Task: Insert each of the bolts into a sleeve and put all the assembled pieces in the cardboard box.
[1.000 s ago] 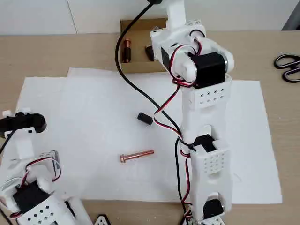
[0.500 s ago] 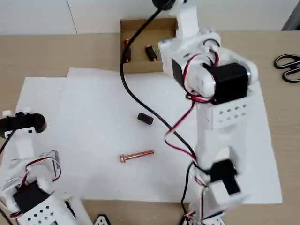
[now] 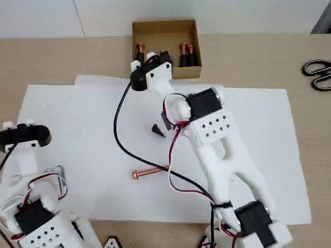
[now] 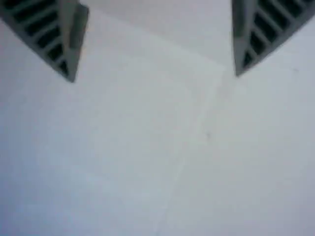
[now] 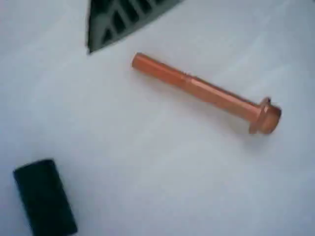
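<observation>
Your left pincer point(image 4: 155, 71) hangs spread apart over the white sheet point(image 4: 123, 162). I cannot tell the state of your right pincer point(image 3: 151, 61) by the cardboard box point(image 3: 165, 23).

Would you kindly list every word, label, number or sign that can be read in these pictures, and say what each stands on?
There is none to read. The cardboard box, the copper bolt, the black sleeve, the white sheet and the right arm's perforated housing all show plain surfaces with no legible text or marking.
</observation>
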Available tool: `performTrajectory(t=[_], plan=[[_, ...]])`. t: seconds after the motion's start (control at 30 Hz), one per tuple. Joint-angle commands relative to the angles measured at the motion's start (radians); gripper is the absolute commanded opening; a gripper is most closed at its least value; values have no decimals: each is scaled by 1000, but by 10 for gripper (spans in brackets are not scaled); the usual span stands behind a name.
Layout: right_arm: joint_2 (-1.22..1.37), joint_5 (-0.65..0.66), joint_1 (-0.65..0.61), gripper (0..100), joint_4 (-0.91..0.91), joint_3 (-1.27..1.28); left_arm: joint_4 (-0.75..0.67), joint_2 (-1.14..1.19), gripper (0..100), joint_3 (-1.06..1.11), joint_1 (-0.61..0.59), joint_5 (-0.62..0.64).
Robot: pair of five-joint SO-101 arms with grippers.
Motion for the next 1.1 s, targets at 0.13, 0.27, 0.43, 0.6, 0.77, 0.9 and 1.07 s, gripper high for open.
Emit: performTrajectory(t=[0.13,0.27,0.43,0.6,0.77,0.9,1.07], plan=[[90,-57,22,161,-71,11,-18,-9,196,8,-6,-8],[143,-52,24,162,-140,6,-20,-9,196,12,-6,-8],[236,115,5,221,-180,5,-20,-9,196,12,-6,-8],[318,313,-15,235,-208,5,-20,-9,196,12,-6,-8],[392,364,-13,235,-271,5,-20,-9,196,10,-2,-6],[446,364,-15,235,-318,5,-20,-9,196,10,-2,-6],[492,364,-15,234,-378,5,-20,-9,196,10,-2,-6]])
